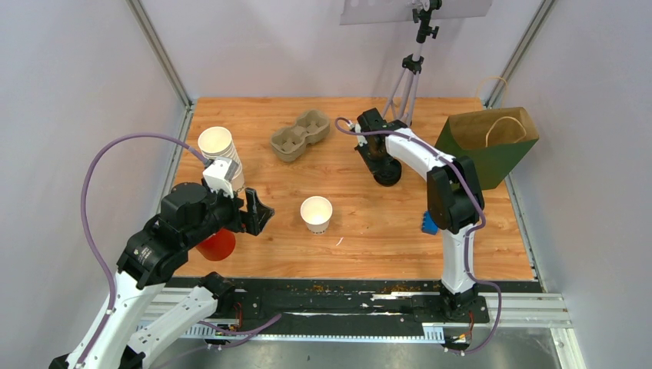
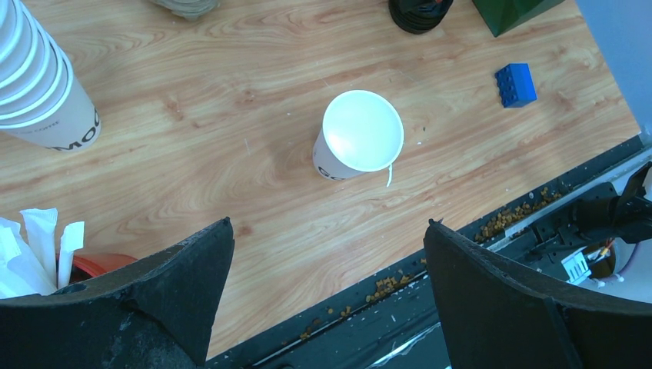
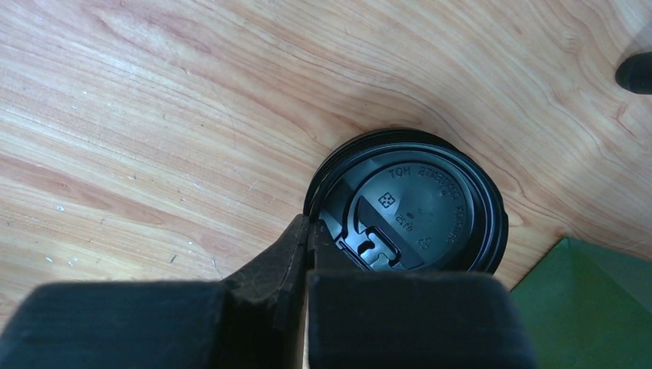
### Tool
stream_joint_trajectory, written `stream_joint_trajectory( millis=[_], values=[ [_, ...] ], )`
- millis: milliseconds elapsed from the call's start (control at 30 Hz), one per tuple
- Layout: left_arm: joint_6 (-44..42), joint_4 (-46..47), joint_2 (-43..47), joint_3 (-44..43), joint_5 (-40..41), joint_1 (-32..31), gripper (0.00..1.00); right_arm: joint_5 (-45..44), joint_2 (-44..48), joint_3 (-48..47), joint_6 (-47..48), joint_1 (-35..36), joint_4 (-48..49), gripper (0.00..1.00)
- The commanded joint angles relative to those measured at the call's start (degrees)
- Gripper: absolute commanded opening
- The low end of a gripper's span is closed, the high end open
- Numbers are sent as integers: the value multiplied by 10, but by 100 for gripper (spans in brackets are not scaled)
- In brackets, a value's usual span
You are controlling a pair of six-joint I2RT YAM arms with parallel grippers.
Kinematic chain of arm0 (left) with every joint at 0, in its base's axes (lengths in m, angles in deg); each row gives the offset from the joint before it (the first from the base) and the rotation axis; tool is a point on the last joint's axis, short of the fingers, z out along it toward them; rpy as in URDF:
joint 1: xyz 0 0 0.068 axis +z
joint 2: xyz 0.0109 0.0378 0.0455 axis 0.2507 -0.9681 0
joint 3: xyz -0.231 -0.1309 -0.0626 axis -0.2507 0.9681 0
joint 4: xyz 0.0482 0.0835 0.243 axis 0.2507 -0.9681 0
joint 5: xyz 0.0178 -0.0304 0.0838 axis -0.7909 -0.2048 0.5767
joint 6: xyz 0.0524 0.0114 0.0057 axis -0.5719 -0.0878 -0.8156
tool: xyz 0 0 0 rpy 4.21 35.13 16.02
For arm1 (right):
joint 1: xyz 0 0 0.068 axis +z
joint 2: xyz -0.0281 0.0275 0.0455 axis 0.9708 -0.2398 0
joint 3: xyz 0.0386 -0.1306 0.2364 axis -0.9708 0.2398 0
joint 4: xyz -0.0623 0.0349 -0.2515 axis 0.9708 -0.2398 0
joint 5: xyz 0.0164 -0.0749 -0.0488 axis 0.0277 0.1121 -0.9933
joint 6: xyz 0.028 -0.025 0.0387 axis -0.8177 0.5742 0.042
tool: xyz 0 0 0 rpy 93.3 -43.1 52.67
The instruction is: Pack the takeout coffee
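Observation:
The takeout coffee shows as one white-sided paper cup (image 1: 316, 214) (image 2: 361, 132), standing upright and lidless at the table's middle. A stack of round black plastic lids (image 3: 419, 204) (image 1: 387, 176) lies on the wood further back and to the right. My right gripper (image 3: 309, 231) (image 1: 382, 164) is shut, its jaws pinching the near-left rim of the top lid. My left gripper (image 2: 329, 223) (image 1: 261, 214) hangs open left of the white cup, near the table's front edge, with nothing between its fingers.
A cardboard cup carrier (image 1: 300, 135) lies at the back centre. An open green paper bag (image 1: 492, 146) stands at the back right. A stack of lidless white cups (image 1: 219, 154) and a red cup of white sticks (image 1: 217, 244) stand left. A blue brick (image 2: 515, 84) lies right of the cup.

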Motion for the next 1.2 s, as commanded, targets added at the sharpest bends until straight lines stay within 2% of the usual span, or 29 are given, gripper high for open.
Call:
stream_joint_trajectory(
  millis=[0, 533, 800, 867, 967, 1167],
  values=[
    [-12, 8, -4, -16, 4, -1, 100, 7, 36, -26, 7, 2, -7, 0],
    [-9, 7, -5, -20, 4, -1, 100, 9, 57, -50, 4, 0, -33, 0],
    [-3, 12, -10, -21, -2, -1, 100, 35, 41, -40, -2, -9, -29, 2],
    [-3, 10, -10, -23, -3, -1, 100, 66, 39, -33, -8, -14, -27, 3],
    [-5, 6, -9, -26, -1, -1, 100, 90, 42, -24, -16, -23, -19, 0],
    [-4, 8, -10, -26, -2, -1, 100, 121, 48, -20, -30, -42, -15, 0]
  ],
)
